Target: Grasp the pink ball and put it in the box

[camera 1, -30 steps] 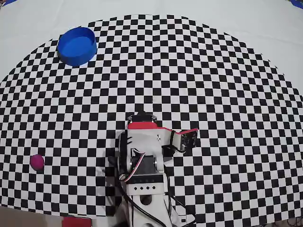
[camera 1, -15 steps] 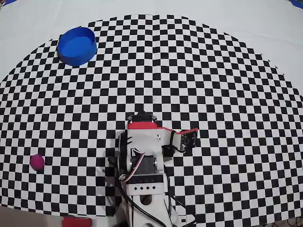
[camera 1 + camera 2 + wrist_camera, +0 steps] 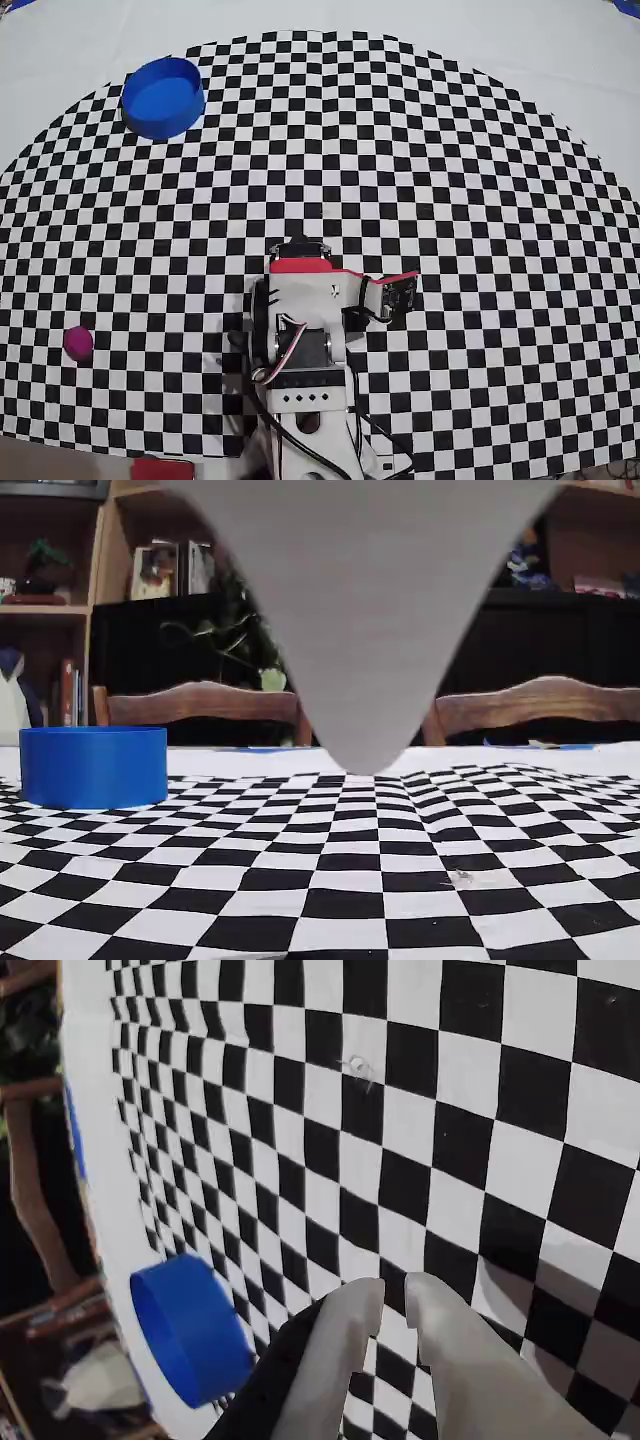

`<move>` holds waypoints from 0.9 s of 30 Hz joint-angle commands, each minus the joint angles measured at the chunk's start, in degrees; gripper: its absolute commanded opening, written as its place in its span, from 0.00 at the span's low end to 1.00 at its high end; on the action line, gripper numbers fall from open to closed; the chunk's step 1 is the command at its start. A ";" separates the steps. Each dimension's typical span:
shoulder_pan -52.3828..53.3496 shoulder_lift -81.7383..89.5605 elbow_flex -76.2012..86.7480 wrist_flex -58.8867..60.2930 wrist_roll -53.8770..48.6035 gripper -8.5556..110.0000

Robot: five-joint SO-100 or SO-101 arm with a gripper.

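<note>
Overhead view shows the pink ball [image 3: 78,342] near and far left on the checkered tabletop [image 3: 470,180], well apart from the arm; the box [image 3: 162,96] sits far left. Jaws [image 3: 394,1298] almost closed, holding nothing. Best: swing left, open wide, come down around the ball

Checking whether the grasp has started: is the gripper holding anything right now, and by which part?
Nothing is held. The gripper is empty, fingertips nearly together, while the pink ball lies alone on the checkered mat.
</note>
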 commanded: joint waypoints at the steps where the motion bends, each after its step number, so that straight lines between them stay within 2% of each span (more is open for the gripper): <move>1: -0.26 1.05 0.44 0.26 0.00 0.07; 19: -0.26 1.05 0.44 0.26 0.09 0.07; 27: 0.18 1.05 0.44 -10.81 -0.35 0.07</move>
